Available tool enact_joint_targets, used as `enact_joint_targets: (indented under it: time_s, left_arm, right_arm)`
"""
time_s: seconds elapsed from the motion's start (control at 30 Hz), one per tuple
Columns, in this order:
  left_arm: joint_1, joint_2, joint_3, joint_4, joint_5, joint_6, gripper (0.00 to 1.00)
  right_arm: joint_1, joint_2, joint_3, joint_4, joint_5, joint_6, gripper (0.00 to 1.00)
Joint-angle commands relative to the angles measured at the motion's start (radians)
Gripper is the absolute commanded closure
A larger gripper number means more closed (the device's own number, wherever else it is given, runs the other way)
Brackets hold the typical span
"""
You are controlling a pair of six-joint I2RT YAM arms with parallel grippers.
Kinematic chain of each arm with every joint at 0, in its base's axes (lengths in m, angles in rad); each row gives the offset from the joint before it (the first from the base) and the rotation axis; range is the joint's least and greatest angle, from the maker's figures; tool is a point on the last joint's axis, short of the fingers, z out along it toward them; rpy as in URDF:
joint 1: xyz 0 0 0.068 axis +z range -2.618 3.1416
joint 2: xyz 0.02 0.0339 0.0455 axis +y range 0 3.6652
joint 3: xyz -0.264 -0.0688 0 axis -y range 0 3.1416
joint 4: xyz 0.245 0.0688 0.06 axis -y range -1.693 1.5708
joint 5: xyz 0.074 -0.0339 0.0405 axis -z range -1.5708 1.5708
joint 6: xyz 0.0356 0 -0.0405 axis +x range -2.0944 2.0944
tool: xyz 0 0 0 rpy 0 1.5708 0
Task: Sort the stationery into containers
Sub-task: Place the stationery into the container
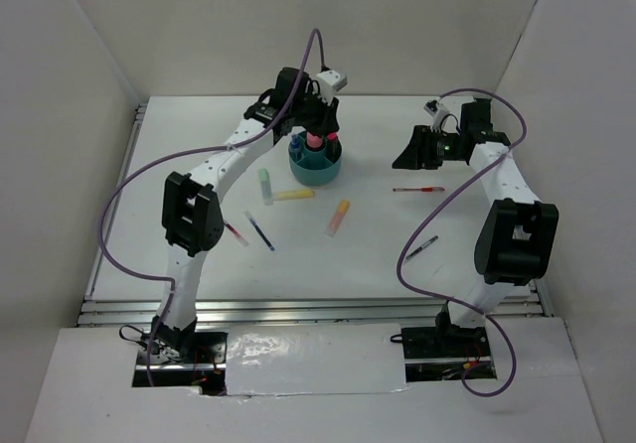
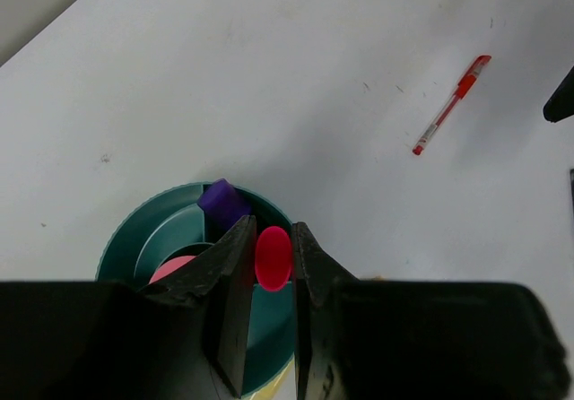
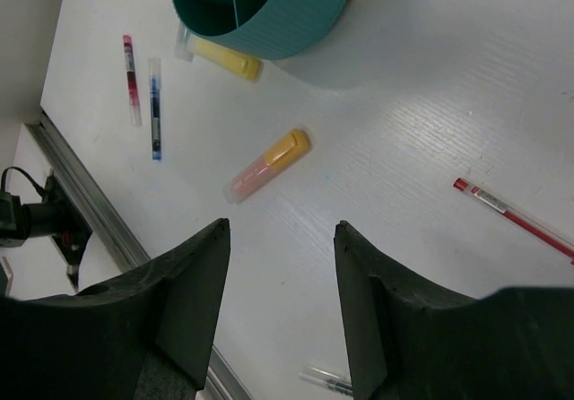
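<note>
Several pieces of stationery lie loose on the bench (image 1: 328,274) while one is in transit. The left fingers (image 2: 231,279) are clamped on a pink marker (image 2: 273,258), held upright right above the teal organizer (image 1: 316,170) at the far middle of the bench. The right fingers (image 3: 193,283) stand apart with nothing between them, hanging over bare surface near a red pen (image 1: 418,190). The main risk I see is the drop. The marker sits close to a divider and just beside a purple-blue cap (image 2: 221,201) that already stands in the organizer, so a release slightly off line could land it on a partition or knock that neighbour. The walls look low, so a marker let go from too high may bounce, lean and tip over the rim. If the fingers go too deep they could catch the rim and drag the organizer, which looks light and unanchored. A green marker (image 1: 265,187), a yellow marker (image 1: 294,195) and an orange marker (image 1: 338,218) lie close in front of it and could be scattered if it slides. The bench is flat, white and matte with faint scuffs. A metal rail (image 1: 298,309) runs along its near edge, and plain white walls (image 1: 298,26) box in the other three sides.
</note>
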Motion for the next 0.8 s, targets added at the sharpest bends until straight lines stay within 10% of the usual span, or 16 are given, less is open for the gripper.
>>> enact_joint_targets:
  time_s: [0.0,0.27,0.77]
  left_arm:
    - [0.000,0.029,0.018,0.054,0.001,0.020,1.00]
    - [0.001,0.041,-0.009,0.063,0.005,-0.003,0.94]
    - [0.007,-0.044,-0.042,0.084,0.000,-0.063,0.41]
  right_arm:
    - [-0.009,-0.028,0.017,-0.025,-0.010,-0.016,0.43]
    - [-0.011,-0.033,0.017,-0.036,-0.003,-0.025,0.40]
    - [-0.011,-0.059,0.023,-0.054,0.010,-0.014,0.21]
